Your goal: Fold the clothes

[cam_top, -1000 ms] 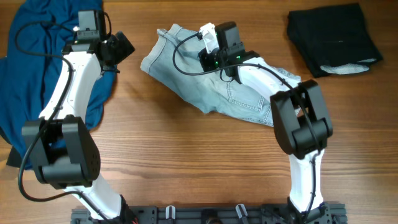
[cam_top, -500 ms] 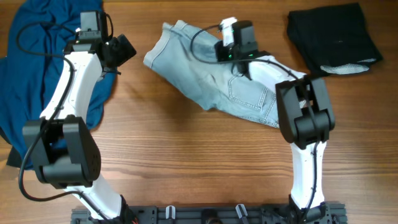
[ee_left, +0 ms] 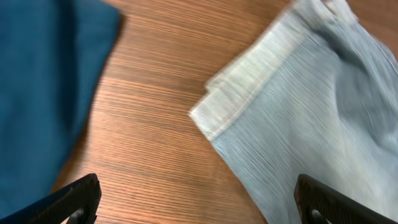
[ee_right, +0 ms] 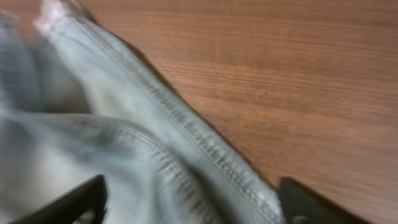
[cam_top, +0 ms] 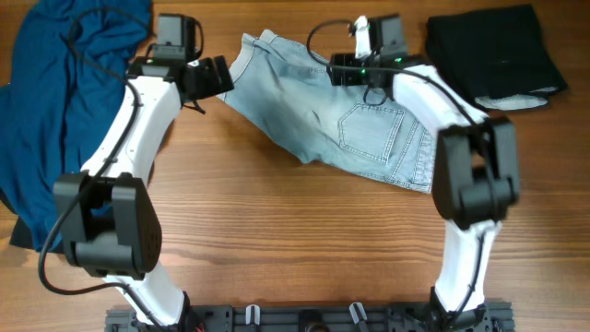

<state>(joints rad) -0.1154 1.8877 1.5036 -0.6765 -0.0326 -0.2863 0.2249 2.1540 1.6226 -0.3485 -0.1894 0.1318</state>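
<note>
The clothes, pale-blue denim pants (cam_top: 318, 106), lie spread across the middle back of the table with a stitched back pocket (cam_top: 371, 129) facing up. My right gripper (cam_top: 339, 68) hovers over their upper edge. In the right wrist view it (ee_right: 194, 205) stands open, with a denim seam (ee_right: 205, 146) running below the gap and nothing pinched. My left gripper (cam_top: 216, 78) is at the pants' left end. In the left wrist view it (ee_left: 200, 204) is open over bare wood, the hemmed corner (ee_left: 214, 112) just ahead and one finger (ee_left: 333, 202) over denim.
A dark blue garment (cam_top: 64, 92) lies bunched at the left of the table, also seen as blue cloth (ee_left: 37, 93) in the left wrist view. A folded black garment (cam_top: 493, 51) sits at the back right. Bare wood (cam_top: 277, 231) fills the front half.
The right gripper carried the pants' edge to the right and back, spreading them, then opened and let go. The left arm swung right to the pants' left end.
</note>
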